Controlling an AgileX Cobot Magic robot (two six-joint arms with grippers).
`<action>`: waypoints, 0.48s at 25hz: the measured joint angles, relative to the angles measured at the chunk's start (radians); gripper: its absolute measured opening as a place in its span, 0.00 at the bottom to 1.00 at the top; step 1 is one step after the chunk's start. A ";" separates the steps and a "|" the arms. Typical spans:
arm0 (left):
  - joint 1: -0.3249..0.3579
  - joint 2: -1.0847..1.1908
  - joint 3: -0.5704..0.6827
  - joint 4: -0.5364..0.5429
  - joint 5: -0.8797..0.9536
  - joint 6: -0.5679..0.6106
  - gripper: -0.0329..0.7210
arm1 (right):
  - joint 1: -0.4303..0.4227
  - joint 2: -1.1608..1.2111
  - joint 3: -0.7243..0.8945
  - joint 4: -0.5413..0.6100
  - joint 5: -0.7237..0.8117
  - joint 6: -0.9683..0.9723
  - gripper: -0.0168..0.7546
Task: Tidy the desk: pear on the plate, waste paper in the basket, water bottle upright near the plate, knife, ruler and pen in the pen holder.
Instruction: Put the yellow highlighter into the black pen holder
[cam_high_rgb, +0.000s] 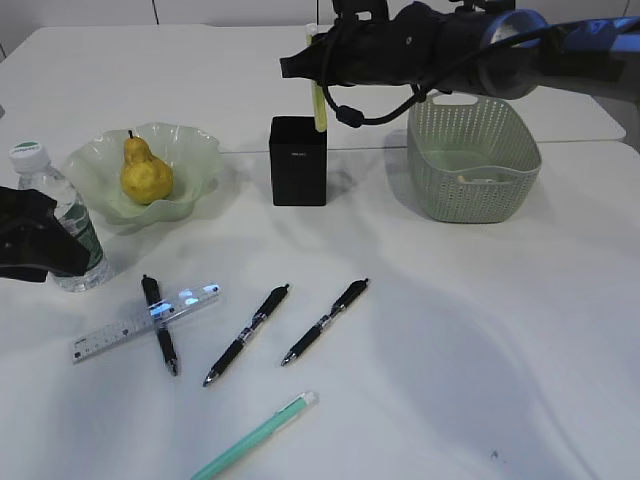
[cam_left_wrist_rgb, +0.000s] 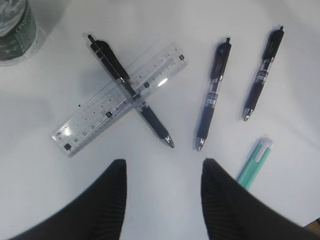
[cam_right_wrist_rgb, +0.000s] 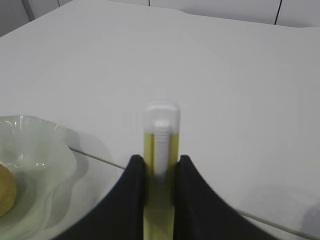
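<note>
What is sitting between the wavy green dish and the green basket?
The black pen holder stands between the plate and the basket, seen in the exterior view. The yellow knife, held in the right gripper, hangs just above it.

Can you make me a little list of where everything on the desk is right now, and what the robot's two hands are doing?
pear: in the plate
water bottle: upright, left of the plate
knife: held upright by the right hand, above the pen holder
basket: right of the pen holder, something pale inside
ruler: flat on the desk, a black pen lying across it
other pens: two dark ones and a mint-green one, on the desk
left hand: open, empty, over the pens
</note>
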 joint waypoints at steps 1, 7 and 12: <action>0.000 0.000 0.000 0.000 -0.001 0.000 0.50 | 0.000 0.000 0.000 0.000 0.000 0.000 0.18; 0.000 0.000 0.000 0.000 -0.001 0.000 0.50 | 0.000 0.001 0.000 0.000 0.000 0.000 0.18; 0.000 0.000 0.000 0.000 -0.002 0.002 0.50 | 0.000 0.014 0.000 0.000 -0.016 0.000 0.18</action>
